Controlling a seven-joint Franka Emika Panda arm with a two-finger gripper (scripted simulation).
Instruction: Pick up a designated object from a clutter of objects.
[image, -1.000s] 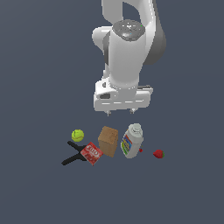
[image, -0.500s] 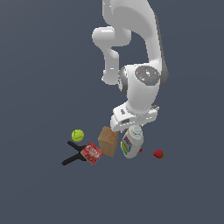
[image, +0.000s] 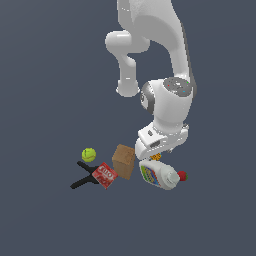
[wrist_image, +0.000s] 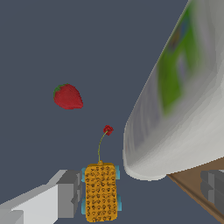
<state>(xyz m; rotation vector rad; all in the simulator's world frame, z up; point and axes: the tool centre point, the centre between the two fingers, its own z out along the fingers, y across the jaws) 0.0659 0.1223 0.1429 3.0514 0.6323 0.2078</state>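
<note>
The designated object (wrist_image: 101, 192) is a small yellow-orange textured piece with a thin stem and a dark-red end (wrist_image: 107, 129). In the wrist view it lies between my open gripper's (wrist_image: 140, 191) fingers, close to one grey finger (wrist_image: 65, 194). The other finger (wrist_image: 214, 183) is far off beside the brown box (wrist_image: 199, 186). The white bottle (wrist_image: 183, 100) bulges into the gap too. In the exterior view only an orange speck of the designated object (image: 156, 157) shows under the hand (image: 161, 140), just above the bottle (image: 159, 174).
The clutter holds a tennis ball (image: 89, 154), a black crossed-handled tool (image: 81, 178), a red packet (image: 105, 174) and the brown box (image: 123, 161). A strawberry (image: 182, 175) (wrist_image: 68, 96) lies past the bottle's cap end.
The arm has swung toward the exterior view's right and come down, from well above the clutter to just over the bottle. The hand has turned. The white bottle has tipped over; the other objects have not moved.
</note>
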